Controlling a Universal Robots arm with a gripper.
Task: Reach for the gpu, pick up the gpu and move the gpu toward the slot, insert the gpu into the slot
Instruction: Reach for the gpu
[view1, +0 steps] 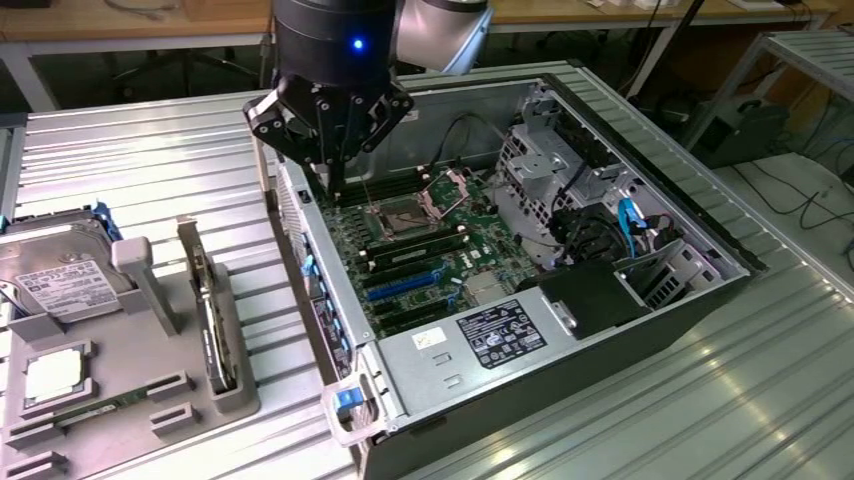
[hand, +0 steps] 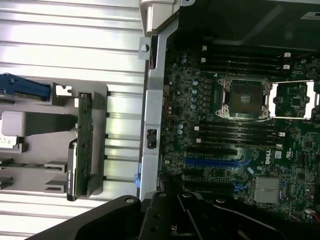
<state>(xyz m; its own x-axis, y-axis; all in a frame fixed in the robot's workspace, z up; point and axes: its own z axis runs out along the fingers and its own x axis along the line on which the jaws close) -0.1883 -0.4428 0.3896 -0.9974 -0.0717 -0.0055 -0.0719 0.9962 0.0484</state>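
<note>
The gpu (view1: 208, 305) is a thin dark card standing on edge in a grey holder (view1: 243, 385) on the exterior view's left, beside the open computer case. In the wrist view the gpu (hand: 82, 145) sits in that holder, apart from the case wall. My gripper (view1: 328, 160) hangs above the case's left wall, its fingers drawn together and holding nothing. My gripper (hand: 172, 212) is a dark mass over the motherboard edge. The blue slot (view1: 404, 286) lies on the motherboard, also seen as the blue slot (hand: 212, 162).
A silver hard drive (view1: 60, 275), a processor chip (view1: 56, 375) and a green memory stick (view1: 94, 408) rest in the holder. Inside the case are the bare processor socket (view1: 400, 215), a drive cage (view1: 547, 170), cables and the power supply (view1: 501, 335). Ribbed metal table (view1: 160, 150) all around.
</note>
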